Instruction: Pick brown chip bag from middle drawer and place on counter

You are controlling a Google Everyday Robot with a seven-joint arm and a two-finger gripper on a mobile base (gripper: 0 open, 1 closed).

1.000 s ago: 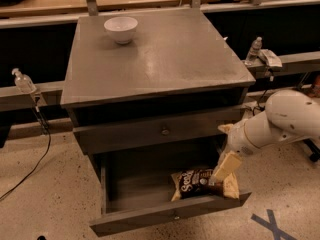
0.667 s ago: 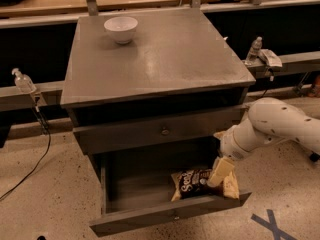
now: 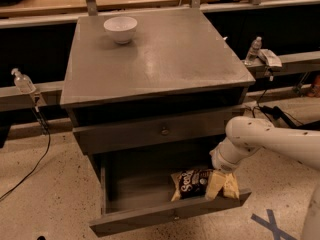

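The brown chip bag (image 3: 192, 180) lies flat in the right half of the open middle drawer (image 3: 150, 219), close to its front wall, white lettering up. My gripper (image 3: 216, 183) hangs from the white arm (image 3: 260, 139), which reaches in from the right. It is down inside the drawer at the bag's right end, over its tan edge, and I cannot tell whether it touches the bag. The counter (image 3: 165, 59) is the grey scuffed top of the cabinet above.
A white bowl (image 3: 120, 29) stands on the counter's far left. The shallower knobbed drawer (image 3: 162, 131) above the open one is closed. Plastic bottles stand on side ledges at the left (image 3: 22, 81) and right (image 3: 253, 50). Blue tape (image 3: 272, 224) marks the floor at the right.
My arm has swung left and lower, bringing the gripper from beside the drawer's right edge down onto the right end of the chip bag. The bag has not moved.
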